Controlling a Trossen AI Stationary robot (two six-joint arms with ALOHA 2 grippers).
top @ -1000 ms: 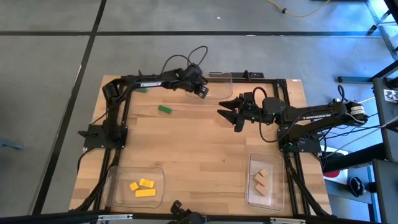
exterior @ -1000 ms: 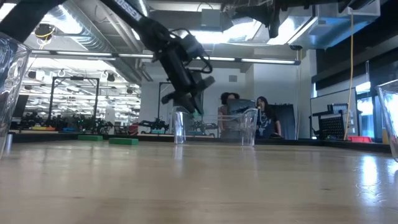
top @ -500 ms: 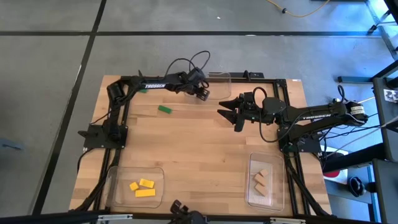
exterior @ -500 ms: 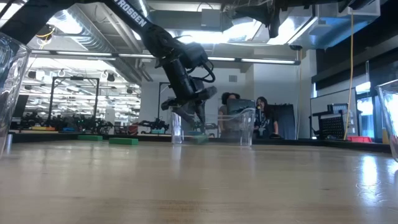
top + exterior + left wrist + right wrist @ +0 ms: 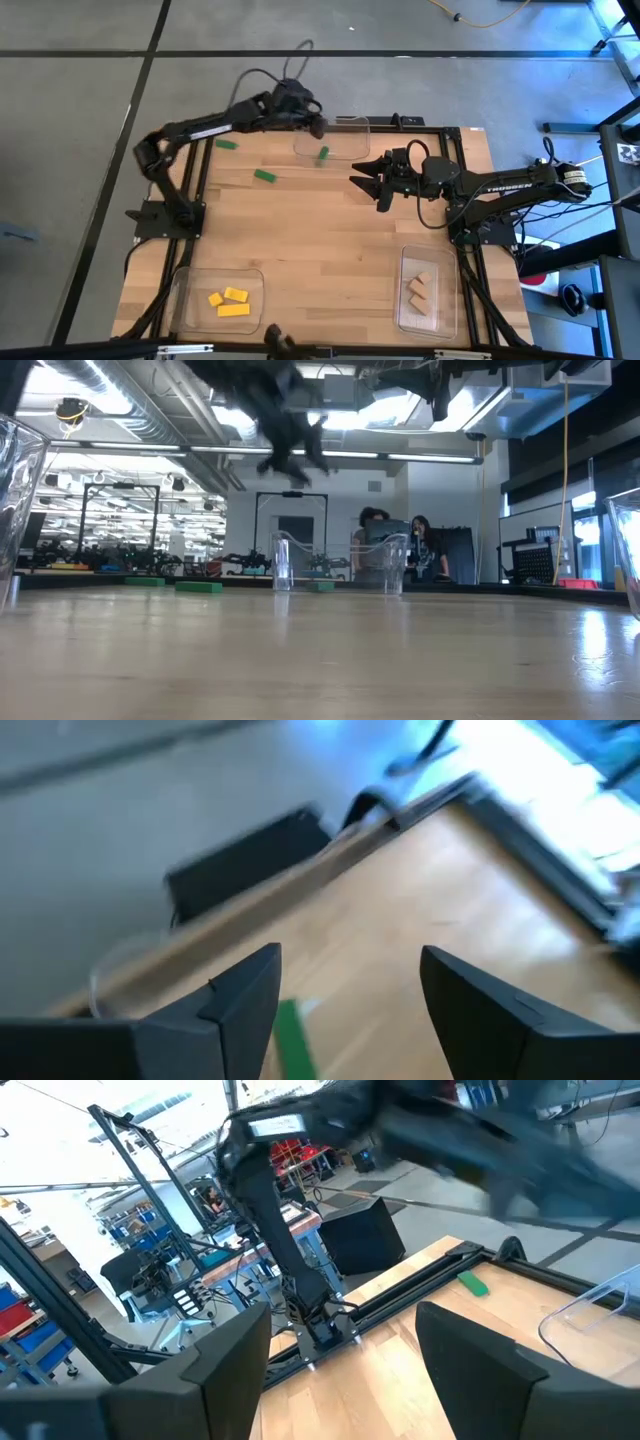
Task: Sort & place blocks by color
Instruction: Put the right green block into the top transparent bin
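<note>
While the left gripper (image 5: pixel 316 122) hangs raised above the far edge of the table (image 5: pixel 320 250), at about twelve o'clock, its fingers (image 5: pixel 250 995) stand well apart with nothing between them. From the table's left side: a green block (image 5: pixel 227 144) lies at about ten o'clock near the far left corner, and a second green block (image 5: pixel 264 176) lies a little nearer the middle, both on bare wood. Down at seven o'clock a clear tray (image 5: pixel 190 300) holds three yellow blocks (image 5: pixel 230 301). At twelve o'clock a third green block (image 5: pixel 323 154) lies inside the clear far tray (image 5: pixel 350 125), just below the left gripper. Right of that tray, at about one o'clock, the right gripper (image 5: pixel 362 180) hovers over the wood with its fingers (image 5: pixel 470 1355) spread wide and empty. At five o'clock another clear tray (image 5: pixel 405 300) holds the tan wooden blocks (image 5: pixel 421 289).
</note>
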